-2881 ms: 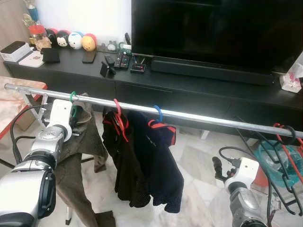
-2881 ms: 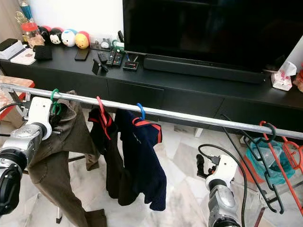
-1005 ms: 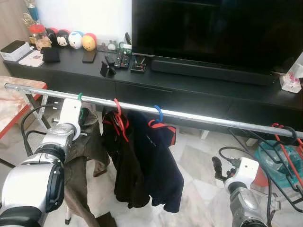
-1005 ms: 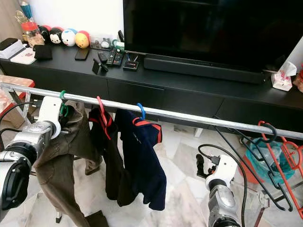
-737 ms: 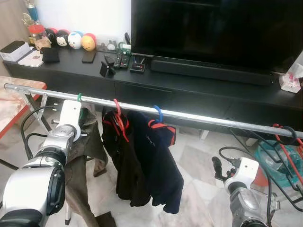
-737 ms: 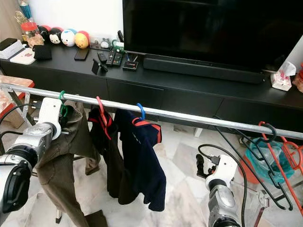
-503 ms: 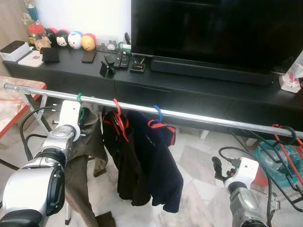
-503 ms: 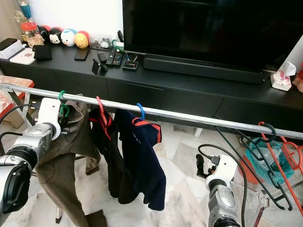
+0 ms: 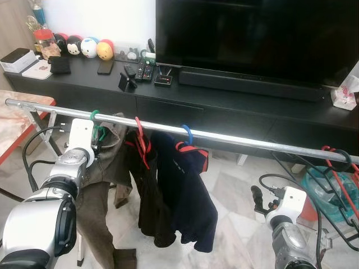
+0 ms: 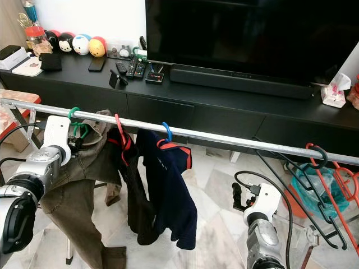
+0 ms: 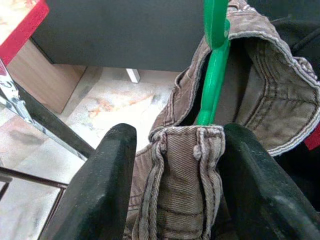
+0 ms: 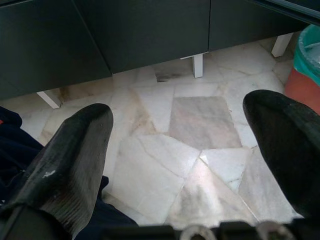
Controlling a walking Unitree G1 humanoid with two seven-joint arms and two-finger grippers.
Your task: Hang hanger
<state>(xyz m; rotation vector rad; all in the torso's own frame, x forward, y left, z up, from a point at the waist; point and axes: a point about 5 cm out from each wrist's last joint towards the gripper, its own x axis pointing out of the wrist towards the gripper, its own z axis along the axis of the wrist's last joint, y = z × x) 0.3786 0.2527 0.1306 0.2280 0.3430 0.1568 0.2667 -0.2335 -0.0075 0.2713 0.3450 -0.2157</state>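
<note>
Item: green hanger point(image 9: 95, 124) carrying brown trousers point(image 9: 104, 185), hook over the silver rail point(image 9: 224, 138) at its left end, just beside the red hanger point(image 9: 140, 140) with a black garment point(image 9: 151, 207) and, further along, the blue hanger point(image 9: 187, 134) with a navy shirt point(image 9: 188, 190). Left gripper point(image 11: 172, 165): raised to the rail, its two black fingers point(image 11: 105, 180) set either side of the trousers' waistband and the hanger's green stem, narrowed about the cloth; whether the pads truly press it cannot be told, though they stand close against it. Right gripper point(image 12: 180, 150): low at the robot's right, fingers spread wide over the marble floor point(image 12: 200, 125), holding nothing. Other fittings: empty black and red hangers point(image 9: 336, 179) bunched at the rail's far right; black TV console point(image 9: 224, 101) behind. Condition of step, by judgement: hook appears seated on the rail, so the work in hand is the release. Handling advice: let the hanger's weight settle fully on the rail before parting the fingers; open them slowly and evenly so the waistband does not drag sideways; draw the wrist back along its own line, away from the rail, so as not to nudge the hook off or push the trousers into the red hanger. Risk noted: thick cloth may catch a fingertip on withdrawal
</note>
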